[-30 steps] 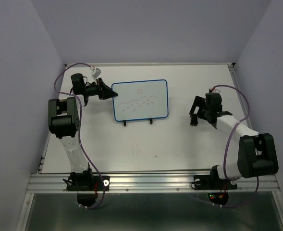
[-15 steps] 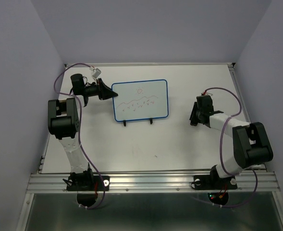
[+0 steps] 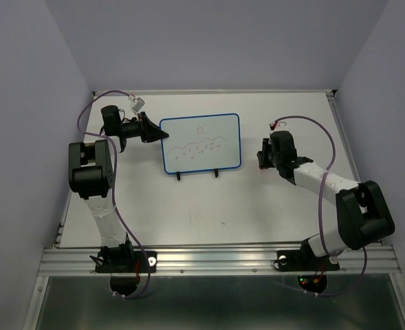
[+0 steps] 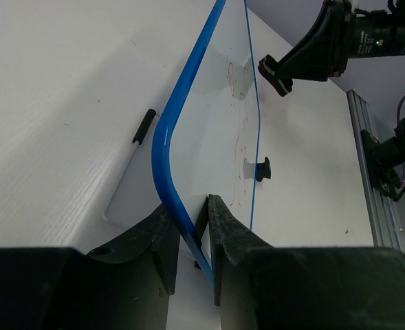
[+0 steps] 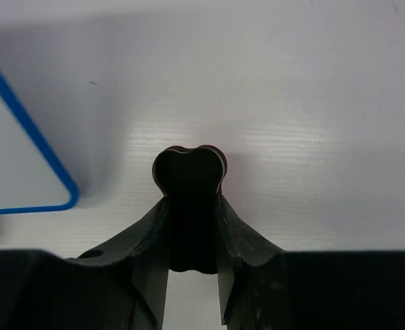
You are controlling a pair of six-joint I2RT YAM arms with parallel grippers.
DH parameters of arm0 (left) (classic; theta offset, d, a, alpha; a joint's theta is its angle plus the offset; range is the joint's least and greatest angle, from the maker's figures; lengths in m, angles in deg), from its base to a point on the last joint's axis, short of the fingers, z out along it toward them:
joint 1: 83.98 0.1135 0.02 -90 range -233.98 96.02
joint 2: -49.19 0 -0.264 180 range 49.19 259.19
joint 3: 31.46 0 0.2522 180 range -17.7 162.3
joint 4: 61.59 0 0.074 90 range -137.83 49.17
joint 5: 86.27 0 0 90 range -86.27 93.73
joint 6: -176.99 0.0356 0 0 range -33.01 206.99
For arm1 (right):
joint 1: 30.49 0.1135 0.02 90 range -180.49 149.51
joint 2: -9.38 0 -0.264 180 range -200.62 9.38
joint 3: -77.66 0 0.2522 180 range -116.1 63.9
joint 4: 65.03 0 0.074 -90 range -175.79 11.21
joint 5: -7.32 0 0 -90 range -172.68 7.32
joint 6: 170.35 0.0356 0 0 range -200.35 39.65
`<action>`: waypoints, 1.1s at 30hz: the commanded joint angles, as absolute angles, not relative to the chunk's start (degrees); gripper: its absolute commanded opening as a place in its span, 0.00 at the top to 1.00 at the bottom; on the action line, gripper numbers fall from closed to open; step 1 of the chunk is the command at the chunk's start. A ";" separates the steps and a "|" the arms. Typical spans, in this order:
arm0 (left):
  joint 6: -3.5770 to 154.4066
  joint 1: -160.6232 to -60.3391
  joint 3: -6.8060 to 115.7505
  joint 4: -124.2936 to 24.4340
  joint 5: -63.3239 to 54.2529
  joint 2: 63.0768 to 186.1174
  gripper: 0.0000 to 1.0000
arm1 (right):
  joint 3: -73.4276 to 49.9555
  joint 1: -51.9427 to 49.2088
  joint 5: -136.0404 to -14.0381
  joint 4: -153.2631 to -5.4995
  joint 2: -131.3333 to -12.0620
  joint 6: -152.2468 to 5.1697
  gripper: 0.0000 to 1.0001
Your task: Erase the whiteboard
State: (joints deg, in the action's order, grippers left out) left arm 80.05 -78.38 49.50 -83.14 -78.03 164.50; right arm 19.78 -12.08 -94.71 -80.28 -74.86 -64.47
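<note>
My left gripper point(image 4: 190, 216) clamps the left rim of the board point(image 3: 201, 137), steadying it upright on the table point(image 3: 188, 206). My right gripper point(image 5: 190, 203) pinches the eraser point(image 5: 188, 168) just right of the board, apparently ready to wipe the red marks point(image 3: 216, 143).

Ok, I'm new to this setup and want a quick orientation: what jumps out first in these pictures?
The whiteboard, standing upright mid-table with faint red scribbles on it, draws the eye. The left gripper is shut on its left edge, while to its right the right gripper grips a small black eraser block.
</note>
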 commanded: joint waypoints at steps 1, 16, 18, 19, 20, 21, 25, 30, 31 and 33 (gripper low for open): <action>82.78 -78.62 51.29 -86.32 -76.25 163.53 1.00 | 14.16 -6.96 -90.42 -69.30 -72.44 -72.52 0.89; 83.21 -78.62 51.12 -85.97 -74.23 162.92 1.00 | -8.34 4.83 -91.20 -59.36 -93.43 -82.28 0.90; 83.57 -78.62 50.95 -85.88 -74.32 162.66 1.00 | -10.97 6.58 -92.43 -59.28 -95.29 -84.04 0.90; 83.65 -78.71 50.86 -85.88 -74.23 162.66 1.00 | -11.68 7.20 -92.44 -59.36 -96.69 -84.39 0.90; 83.83 -78.62 50.77 -85.88 -74.23 162.57 1.00 | -12.12 7.91 -92.87 -59.45 -97.22 -84.66 0.90; 83.92 -78.62 50.68 -85.88 -74.15 162.48 1.00 | -12.39 8.52 -93.40 -59.19 -97.75 -84.92 0.90; 84.71 -78.62 50.24 -85.62 -74.23 161.78 1.00 | -12.22 11.69 -94.37 -57.35 -99.25 -86.76 0.91; 85.59 -78.62 50.15 -85.36 -74.50 161.60 1.00 | -7.74 15.55 -92.01 -51.99 -100.21 -88.79 0.90; 85.50 -78.62 50.24 -85.27 -74.50 161.60 1.00 | -7.73 15.56 -91.74 -51.98 -100.65 -88.62 0.90; 85.50 -78.45 50.59 -85.00 -74.67 161.95 1.00 | -8.08 15.56 -91.99 -51.81 -101.44 -88.27 0.90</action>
